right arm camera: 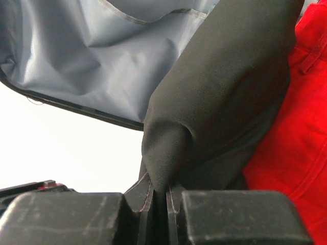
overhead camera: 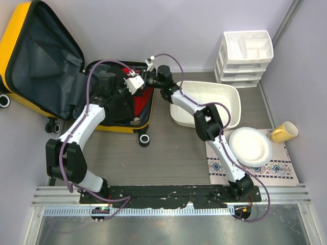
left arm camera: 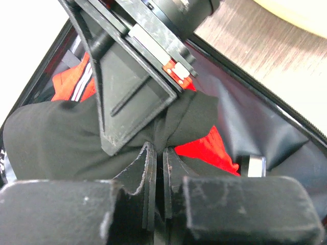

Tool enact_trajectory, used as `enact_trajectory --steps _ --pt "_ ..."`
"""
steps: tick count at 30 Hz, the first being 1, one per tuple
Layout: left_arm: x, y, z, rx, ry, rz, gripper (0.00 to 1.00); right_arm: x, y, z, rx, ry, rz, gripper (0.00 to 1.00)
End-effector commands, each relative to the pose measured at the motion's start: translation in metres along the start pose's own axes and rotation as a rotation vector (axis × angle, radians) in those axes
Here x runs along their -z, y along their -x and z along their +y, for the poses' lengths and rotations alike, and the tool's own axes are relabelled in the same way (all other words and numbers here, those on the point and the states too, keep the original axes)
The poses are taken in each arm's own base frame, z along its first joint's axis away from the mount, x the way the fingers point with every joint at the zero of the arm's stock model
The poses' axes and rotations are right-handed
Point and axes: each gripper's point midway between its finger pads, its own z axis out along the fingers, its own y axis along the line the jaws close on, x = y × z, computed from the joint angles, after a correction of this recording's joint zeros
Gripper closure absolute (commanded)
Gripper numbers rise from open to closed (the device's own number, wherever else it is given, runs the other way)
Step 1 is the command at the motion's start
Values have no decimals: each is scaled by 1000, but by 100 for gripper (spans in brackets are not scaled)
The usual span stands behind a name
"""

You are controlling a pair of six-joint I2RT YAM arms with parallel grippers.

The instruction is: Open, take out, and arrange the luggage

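The big yellow hard suitcase [overhead camera: 11, 38] has a smooth, shiny plastic shell. Its grey cloth lining [right arm camera: 76, 51] is thin, dull and wrinkly. The black cloth [right arm camera: 230, 92] looks soft and smooth, and it does not shine. The red cloth [right arm camera: 299, 148] has stitched seams. The left gripper [left arm camera: 157, 153] and the right gripper [right arm camera: 161, 191] are dull black plastic with pale scratches and rough, worn edges. The white plastic basin [overhead camera: 209, 97] is smooth. The table [overhead camera: 168, 153] looks like grey wood. The rail [overhead camera: 61, 194] is shiny metal.

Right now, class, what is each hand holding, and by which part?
The left hand and the right hand each pinch a bunched fold of the black garment in the luggage.
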Motion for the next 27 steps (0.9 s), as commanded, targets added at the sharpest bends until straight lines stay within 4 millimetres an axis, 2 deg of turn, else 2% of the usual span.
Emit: enact_trajectory --steps 1,2,3,4,5,6,7,8,9,11,13,14,15,18,22,23,24,27 --pt "4 42 23 13 38 -95 79 11 34 59 138 76 -16 99" --pt "6 43 22 19 30 -93 70 14 38 61 130 71 -20 99" --pt "9 47 24 22 31 -90 58 19 45 63 126 66 -28 99" --pt "12 40 17 55 4 -47 35 30 61 70 141 57 -50 99" --pt "13 36 16 82 0 -20 29 38 70 68 133 26 -64 99" --pt "19 41 25 108 26 -5 27 45 72 58 130 -8 -71 99" --pt "24 34 20 176 5 28 26 55 81 60 138 -28 -95 99" --pt "29 36 23 214 5 23 25 73 105 75 176 -42 -155 99" --pt "35 34 30 260 22 19 23 83 103 65 175 -80 -162 99" --pt "40 33 38 369 60 9 20 105 116 73 204 -135 -182 99" --pt "44 23 49 440 111 39 18 120 114 60 212 -194 -173 99" --pt "44 18 52 490 130 56 18 134 117 64 207 -225 -174 99" --pt "43 10 54 524 134 86 18 141 111 52 191 -264 -165 99" --pt "42 -3 63 590 197 136 17 162 99 34 202 -349 -130 99" --pt "40 -32 77 793 252 194 17 176 89 19 194 -394 -114 99" --pt "40 -33 78 851 237 178 17 177 89 16 197 -405 -119 99" --pt "48 -42 87 942 270 165 18 180 90 12 191 -418 -126 99" --pt "53 -52 76 1029 247 174 20 189 93 3 175 -461 -138 99"
